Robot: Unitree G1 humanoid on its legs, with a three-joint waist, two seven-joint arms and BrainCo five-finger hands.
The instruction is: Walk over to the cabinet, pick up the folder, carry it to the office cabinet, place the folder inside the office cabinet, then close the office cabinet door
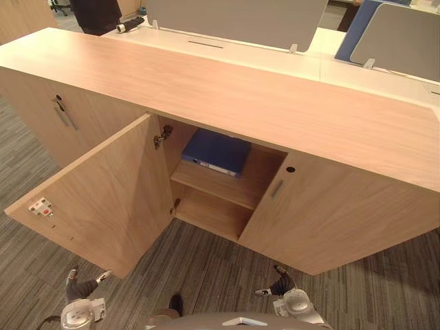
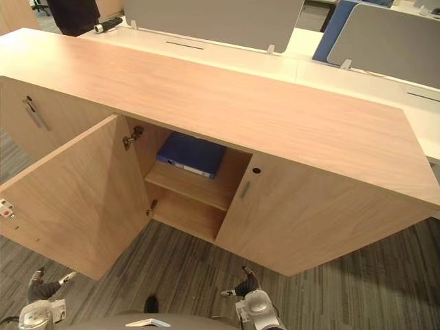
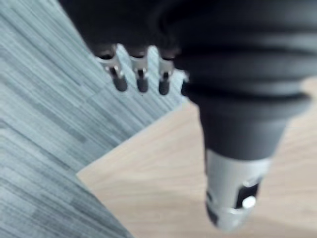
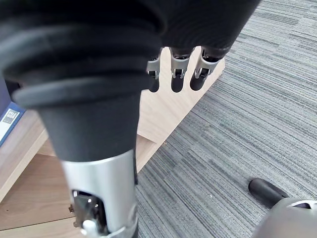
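Grey striped carpet (image 1: 206, 275) runs in front of a long, low office cabinet (image 1: 240, 96) of pale wood, with desks and grey dividers (image 1: 234, 20) behind it. Its left door (image 1: 103, 199) is swung wide open toward the robot; the door to the right (image 1: 330, 213) is shut, its handle (image 1: 276, 188) near the opening.

From the head views, the blue folder (image 1: 216, 151) lies flat on the upper shelf (image 1: 220, 189) inside the open compartment. Its labelled spine faces outward and runs along the shelf's front edge, set a little back from it. Shelf room shows to the folder's right, and the lower compartment (image 1: 213, 214) is bare.

Both hands hang low over the carpet, close to the cabinet. The left hand (image 1: 81, 289) is just beside the open door's lower corner; the right hand (image 1: 280, 285) is before the shut door. Each has relaxed fingers and holds nothing.

Up close, the right wrist view catches the folder's label corner at its edge, above the shelf lip. The left wrist view shows a corner of wood panel (image 3: 163, 183) against carpet.
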